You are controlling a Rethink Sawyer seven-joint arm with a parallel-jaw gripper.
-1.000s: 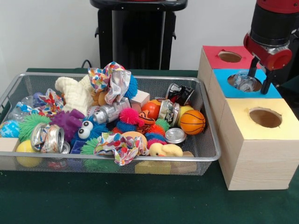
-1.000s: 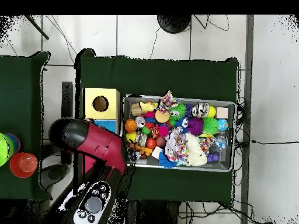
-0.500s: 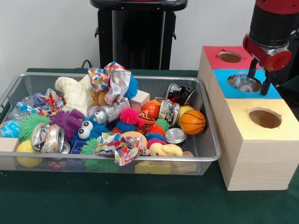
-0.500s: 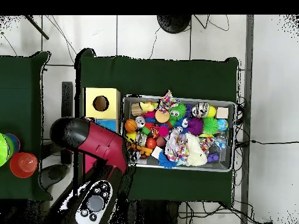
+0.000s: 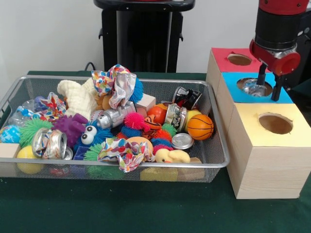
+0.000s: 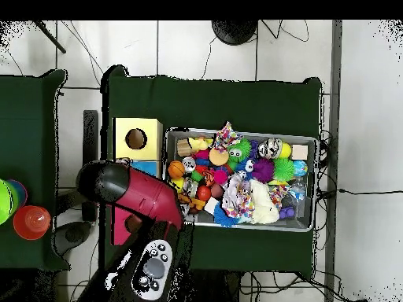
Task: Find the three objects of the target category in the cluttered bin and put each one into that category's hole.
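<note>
Gripper (image 5: 269,87) open, empty, above blue hole (image 5: 254,86)

White wall (image 5: 48,34) (seemingly plain), tiled floor (image 6: 189,47)

Bright, even light; soft shadows.

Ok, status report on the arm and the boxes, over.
Pincer open above the blue box. Crushed plastic bottle sits in its hole, released. Bin clutter untouched, nothing blocking.
</note>
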